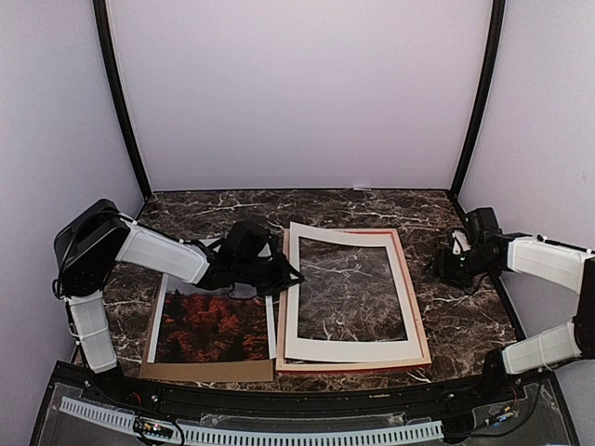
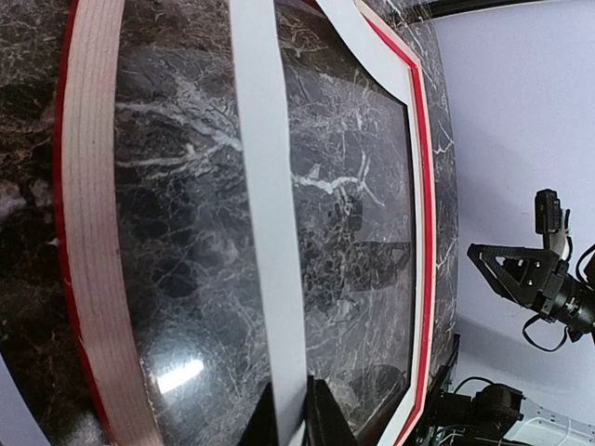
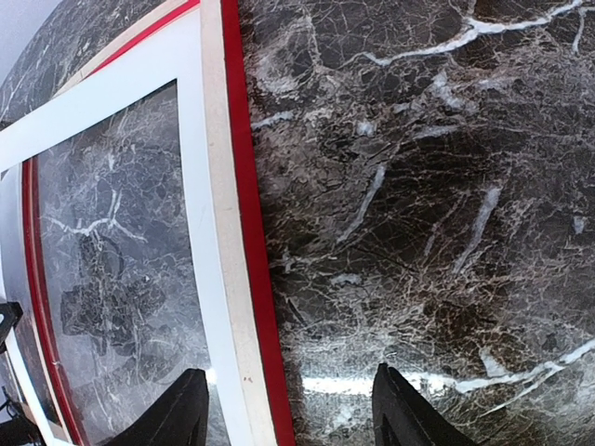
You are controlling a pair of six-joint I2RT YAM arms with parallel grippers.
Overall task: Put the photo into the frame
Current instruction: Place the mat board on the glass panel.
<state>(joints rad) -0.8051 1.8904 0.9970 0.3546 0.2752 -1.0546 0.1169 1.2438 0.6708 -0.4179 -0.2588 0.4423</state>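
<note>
The photo (image 1: 209, 325) lies face up at the front left, red-orange trees showing. The frame (image 1: 416, 311) lies flat at centre right, its pale wood side up with red edges; it also shows in the left wrist view (image 2: 91, 232) and the right wrist view (image 3: 249, 232). A white mat (image 1: 353, 349) lies askew on it. My left gripper (image 1: 279, 274) is shut on the mat's left strip (image 2: 270, 232), its fingers (image 2: 327, 420) pinching it. My right gripper (image 1: 453, 265) is open and empty just right of the frame, its fingers (image 3: 181, 413) above the bare table beside the frame's right edge.
A brown cardboard backing board (image 1: 204, 371) lies under the photo's near edge. White strips (image 1: 153, 321) run along the photo's sides. The dark marble table (image 1: 465, 325) is walled at the back and sides, with a black rail along the front.
</note>
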